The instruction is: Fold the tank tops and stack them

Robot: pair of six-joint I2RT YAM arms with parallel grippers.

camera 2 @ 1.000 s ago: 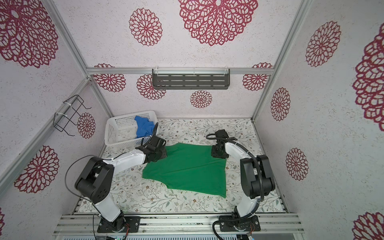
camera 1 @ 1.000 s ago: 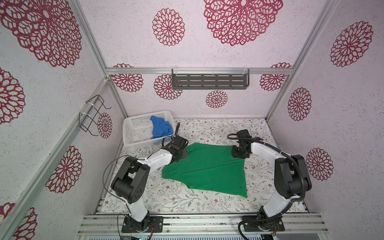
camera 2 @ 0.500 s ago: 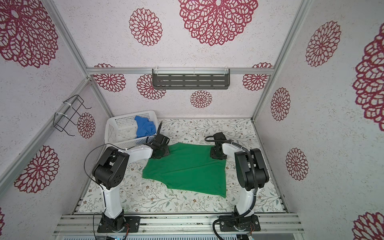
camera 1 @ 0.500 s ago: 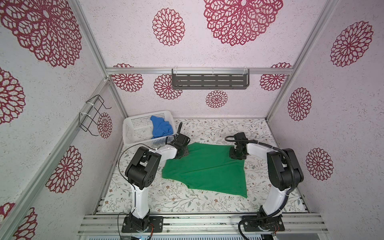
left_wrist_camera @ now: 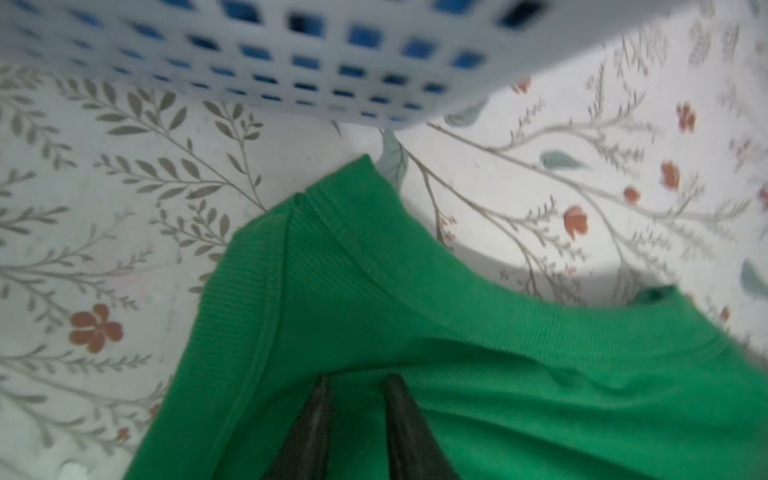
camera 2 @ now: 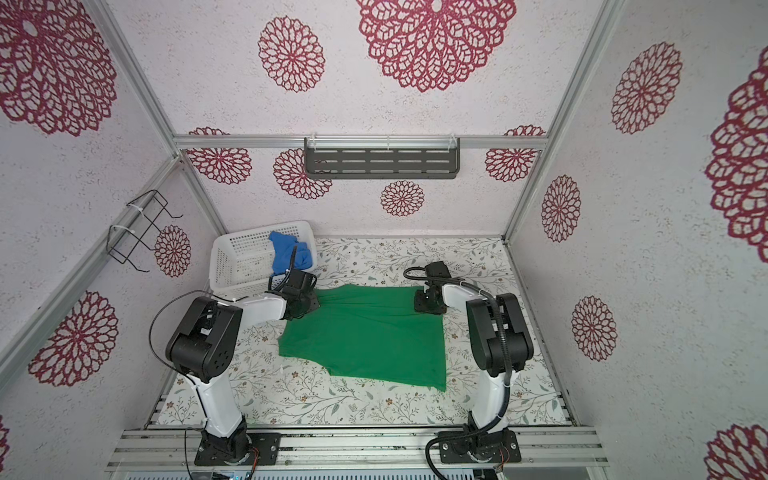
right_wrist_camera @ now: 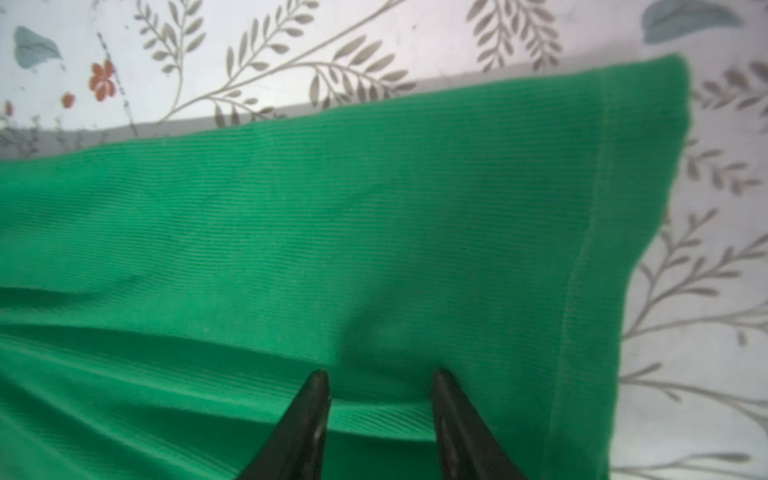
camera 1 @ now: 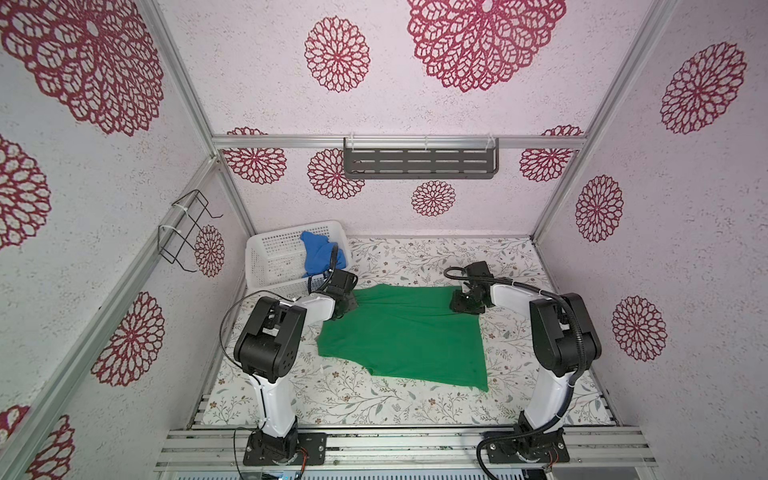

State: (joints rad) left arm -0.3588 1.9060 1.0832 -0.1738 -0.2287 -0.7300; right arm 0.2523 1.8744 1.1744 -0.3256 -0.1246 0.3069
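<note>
Green top (camera 1: 407, 332) lies flat in the middle, with both grippers at its far corners. The left gripper (left_wrist_camera: 357, 382) is slightly parted and the right gripper (right_wrist_camera: 380, 378) is spread, neither pinching. Blue top (camera 1: 318, 257) sits crumpled in the far-left basket (camera 1: 270, 257). Light, limp cloth — best pinched at hemmed corners.

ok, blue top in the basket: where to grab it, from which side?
Pinch the raised bunch of the blue top, coming straight down from above. It sits crumpled in a heap at the basket's right end: no flat edge shows to take, and the walls likely block a sideways approach.
</note>
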